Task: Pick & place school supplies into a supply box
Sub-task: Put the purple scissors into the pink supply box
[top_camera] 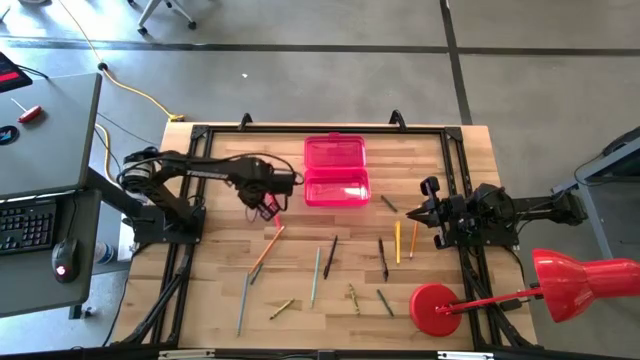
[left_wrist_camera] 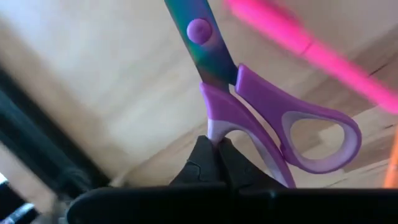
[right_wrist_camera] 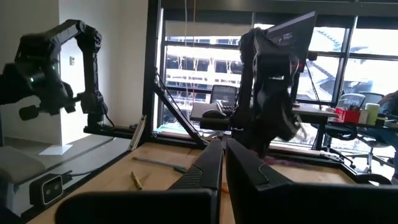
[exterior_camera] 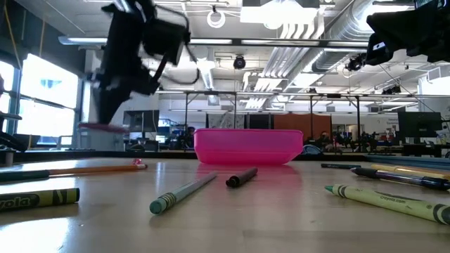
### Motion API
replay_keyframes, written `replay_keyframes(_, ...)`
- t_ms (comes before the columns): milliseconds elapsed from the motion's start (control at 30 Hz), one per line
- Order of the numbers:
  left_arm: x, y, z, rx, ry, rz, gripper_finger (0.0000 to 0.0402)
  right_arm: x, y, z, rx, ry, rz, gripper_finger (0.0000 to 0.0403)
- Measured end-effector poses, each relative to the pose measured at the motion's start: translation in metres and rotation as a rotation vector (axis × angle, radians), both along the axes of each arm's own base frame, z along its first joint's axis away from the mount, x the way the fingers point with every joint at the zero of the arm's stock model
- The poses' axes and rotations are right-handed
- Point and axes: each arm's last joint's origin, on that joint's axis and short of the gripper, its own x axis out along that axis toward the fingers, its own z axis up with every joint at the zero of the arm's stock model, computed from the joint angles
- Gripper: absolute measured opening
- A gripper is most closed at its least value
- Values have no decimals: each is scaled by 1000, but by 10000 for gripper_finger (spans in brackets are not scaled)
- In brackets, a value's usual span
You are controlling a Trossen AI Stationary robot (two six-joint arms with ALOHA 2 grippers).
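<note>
The purple-handled scissors [left_wrist_camera: 261,106] hang under my left gripper [top_camera: 262,203], which is shut on them just left of the supply box [top_camera: 337,172]. That box is a translucent pink case lying open on the table's far middle, also seen in the low view [exterior_camera: 247,146]. A pink pen [left_wrist_camera: 292,37] lies on the wood below the scissors. Several pencils and pens lie flat on the table's near half, among them an orange pencil [top_camera: 268,248], a green one [top_camera: 315,275] and a dark pen [top_camera: 330,256]. My right gripper [top_camera: 428,212] waits shut at the right side. My left gripper pinches the rim of one purple handle loop [left_wrist_camera: 217,127] between its two fingers, close to where the handles meet the blades. The fingers come steeply from above. The scissors are lifted clear of the table and lie about level, blades [left_wrist_camera: 200,43] pointing away from the fingers.
A red lamp [top_camera: 580,275] with a round base [top_camera: 435,308] stands at the near right corner. Black frame rails [top_camera: 190,250] run along the table's sides. Crayons [exterior_camera: 383,199] and a grey pencil [exterior_camera: 184,191] lie toward the near edge.
</note>
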Motion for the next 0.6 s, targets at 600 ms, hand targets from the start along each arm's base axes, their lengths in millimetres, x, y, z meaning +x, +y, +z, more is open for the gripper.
replay_keyframes(600, 85, 15, 89, 326, -375, -1017, 17, 0, 0, 0, 0, -1, 0, 0)
